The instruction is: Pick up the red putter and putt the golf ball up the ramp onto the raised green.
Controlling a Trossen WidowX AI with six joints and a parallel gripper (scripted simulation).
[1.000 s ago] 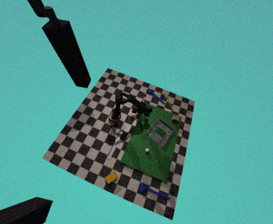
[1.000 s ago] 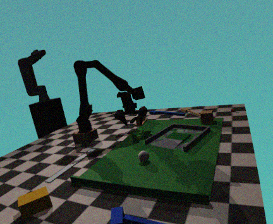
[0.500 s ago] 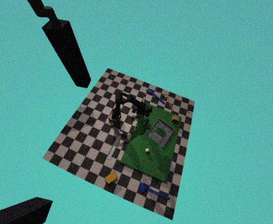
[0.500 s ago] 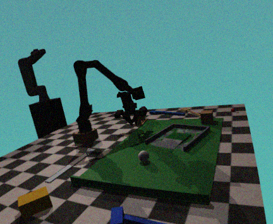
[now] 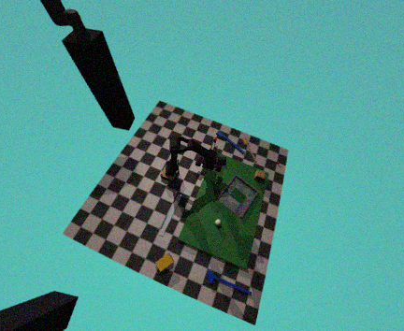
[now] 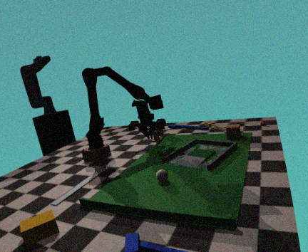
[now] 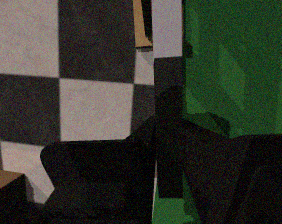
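My gripper (image 6: 153, 132) is down low at the far left corner of the green mat (image 6: 214, 199), where the mat meets the checkered floor (image 6: 271, 178). My fingers are closed on a thin, dark upright bar, which I judge to be the shaft of the red putter (image 7: 168, 120); its red colour does not show in the shadow, so I cannot confirm it by sight. In my wrist view this bar runs from 6 o'clock up toward 12, along the mat's edge, with my two dark fingers pressed in from either side.

The golf ball (image 6: 162, 174) sits on the mat, toward 6 o'clock from my gripper in the exterior view, well apart from me. The raised green (image 6: 203, 154) lies inside a dark walled frame, at about 1 o'clock from the ball.

The step in hand is the grasp, and I judge the putt not yet begun. Next I need to lift the putter without letting it twist, carry its head behind the ball, and line it up toward the ramp.
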